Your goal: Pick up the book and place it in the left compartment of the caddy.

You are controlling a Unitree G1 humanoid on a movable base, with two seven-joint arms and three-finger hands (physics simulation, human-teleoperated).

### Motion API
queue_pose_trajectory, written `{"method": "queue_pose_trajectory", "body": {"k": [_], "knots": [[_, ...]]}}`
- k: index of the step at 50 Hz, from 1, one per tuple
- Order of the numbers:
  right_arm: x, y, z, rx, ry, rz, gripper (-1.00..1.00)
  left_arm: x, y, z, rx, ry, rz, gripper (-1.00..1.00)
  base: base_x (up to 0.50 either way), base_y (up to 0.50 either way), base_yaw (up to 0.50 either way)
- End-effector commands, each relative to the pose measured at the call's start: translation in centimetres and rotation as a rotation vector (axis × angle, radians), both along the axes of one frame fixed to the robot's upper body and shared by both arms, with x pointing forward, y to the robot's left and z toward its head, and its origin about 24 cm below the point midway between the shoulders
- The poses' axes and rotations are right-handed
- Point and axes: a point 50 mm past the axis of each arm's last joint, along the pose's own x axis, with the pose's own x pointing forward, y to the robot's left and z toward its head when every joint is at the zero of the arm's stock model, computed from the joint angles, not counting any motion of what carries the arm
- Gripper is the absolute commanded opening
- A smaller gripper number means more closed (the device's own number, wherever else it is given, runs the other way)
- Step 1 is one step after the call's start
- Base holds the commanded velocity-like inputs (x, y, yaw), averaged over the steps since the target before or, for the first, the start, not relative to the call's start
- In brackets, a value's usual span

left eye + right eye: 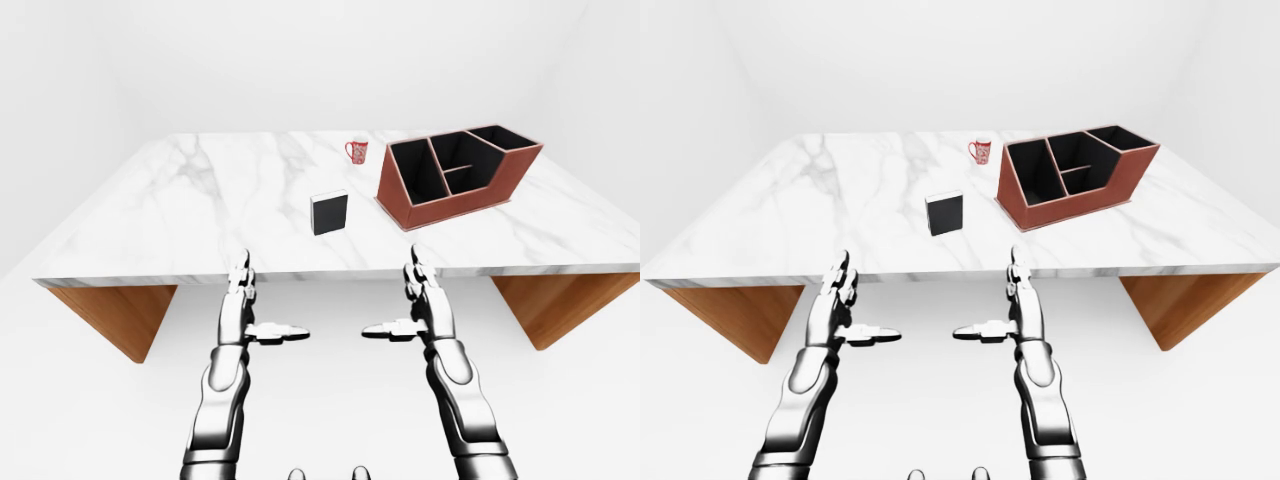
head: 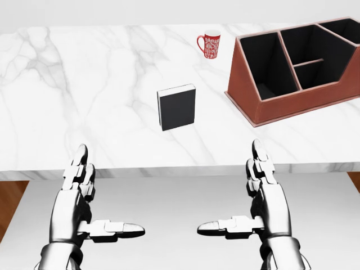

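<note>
At the head view's right edge the caddy is cut off, but all four of its compartments show. One black book stands near the marble table's near edge, well apart from the caddy's left compartment; one red mug sits beyond. My left hand and right hand hover open below the edge, touching nothing

Left hand, right hand open, empty
</note>
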Motion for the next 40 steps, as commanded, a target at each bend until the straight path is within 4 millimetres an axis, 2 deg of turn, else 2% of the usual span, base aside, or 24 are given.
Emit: {"method": "queue_pose_trajectory", "body": {"k": [1, 18, 24, 31, 32, 34, 36, 39, 40], "knots": [[-0.1, -0.5, 0.6, 0.018, -0.004, 0.017, 1.0, 0.6, 0.8, -0.4, 0.007, 0.011, 0.002, 1.0, 0.0, 0.0, 0.0], [-0.1, -0.8, 0.8, 0.013, -0.016, -0.007, 1.0, 0.3, 0.7, -0.1, 0.008, 0.006, 0.011, 1.0, 0.0, 0.0, 0.0], [-0.9, -1.5, 2.5, 0.028, -0.085, -0.053, 1.0, 0.7, 0.9, -0.6, 0.02, 0.006, 0.012, 1.0, 0.0, 0.0, 0.0], [-0.9, -1.9, 2.9, 0.047, -0.104, -0.065, 1.0, 0.5, 0.8, -0.4, 0.026, 0.0, 0.013, 1.0, 0.0, 0.0, 0.0], [-1.0, -2.6, 4.0, 0.111, -0.147, -0.074, 1.0, 0.2, 0.6, -0.1, 0.024, 0.001, 0.013, 1.0, 0.0, 0.0, 0.0], [-1.1, -2.6, 4.0, 0.115, -0.15, -0.075, 1.0, 0.1, 0.6, -0.1, 0.024, 0.002, 0.013, 1.0, 0.0, 0.0, 0.0], [-0.9, -3.8, 5.1, 0.112, -0.182, -0.111, 1.0, 0.0, 0.6, 0.1, 0.026, 0.01, 0.02, 1.0, 0.0, 0.0, 0.0], [-0.8, -4.1, 5.2, 0.122, -0.187, -0.122, 1.0, 0.0, 0.6, 0.1, 0.026, 0.011, 0.023, 1.0, 0.0, 0.0, 0.0], [-0.6, -4.9, 5.8, 0.153, -0.213, -0.129, 1.0, 0.0, 0.6, 0.1, 0.04, 0.005, 0.028, 1.0, 0.0, 0.0, 0.0]]}}
